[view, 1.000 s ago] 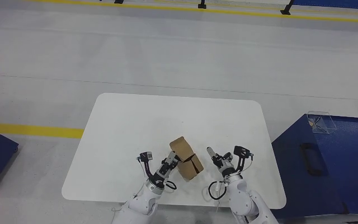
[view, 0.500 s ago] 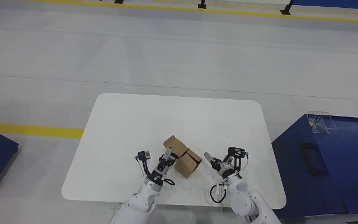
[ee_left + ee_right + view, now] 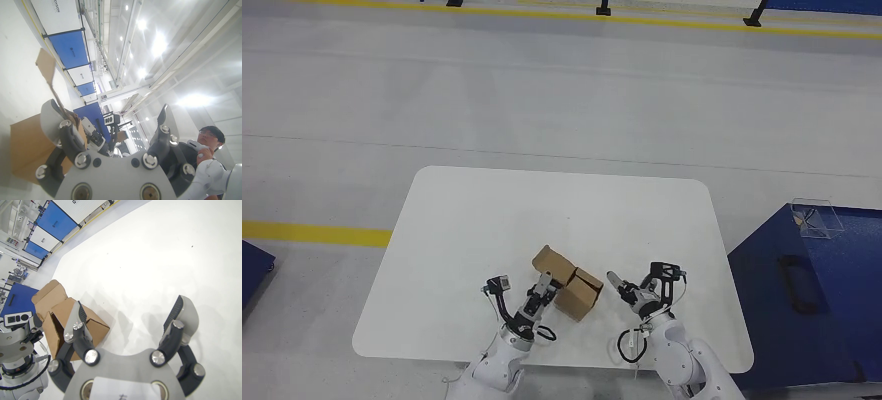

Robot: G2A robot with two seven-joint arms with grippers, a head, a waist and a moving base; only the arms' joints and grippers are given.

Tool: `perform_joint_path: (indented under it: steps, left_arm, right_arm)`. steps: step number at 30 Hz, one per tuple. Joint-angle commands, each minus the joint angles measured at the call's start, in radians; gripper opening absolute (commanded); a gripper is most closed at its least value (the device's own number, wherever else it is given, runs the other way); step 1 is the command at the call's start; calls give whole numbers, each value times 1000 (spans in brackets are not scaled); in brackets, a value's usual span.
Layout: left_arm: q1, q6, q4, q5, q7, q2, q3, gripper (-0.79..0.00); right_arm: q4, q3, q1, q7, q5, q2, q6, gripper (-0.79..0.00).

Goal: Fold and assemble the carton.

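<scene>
As carton (image 3: pixel 568 282) has slid leftward, left pincer (image 3: pixel 106 108) released, touching it, right pincer (image 3: pixel 129 303) released, apart

One carton (image 3: pixel 567 279), one table (image 3: pixel 472 230), one left gripper (image 3: pixel 107 109), one right gripper (image 3: pixel 129 302).
Two grippers in all, each with two fingers (image 3: pixel 79 311); beside the table, one blue cabinet (image 3: pixel 812 300) bearing one clear box (image 3: pixel 817 215).
</scene>
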Motion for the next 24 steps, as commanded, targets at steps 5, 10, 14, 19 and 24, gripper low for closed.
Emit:
perform_joint_path:
  steps: [5, 10, 14, 19, 24]
  left_arm:
    - [14, 0, 5, 95, 71, -2, 0, 0]
    - [19, 0, 23, 132, 121, -9, 19, 0]
    - [6, 0, 53, 109, 117, -16, 43, 0]
    - [-17, 0, 97, 74, 116, -21, 50, 0]
    - [-48, 10, 156, 12, 86, -24, 51, 0]
  right_arm:
    - [6, -8, 6, -3, -5, -2, -1, 0]
    - [14, -13, 12, -3, -9, -3, -1, 0]
    - [17, -15, 14, -3, -6, -4, -4, 0]
    - [20, -18, 15, -7, -8, -5, -9, 0]
    - [23, -20, 16, -10, -8, -6, -9, 0]
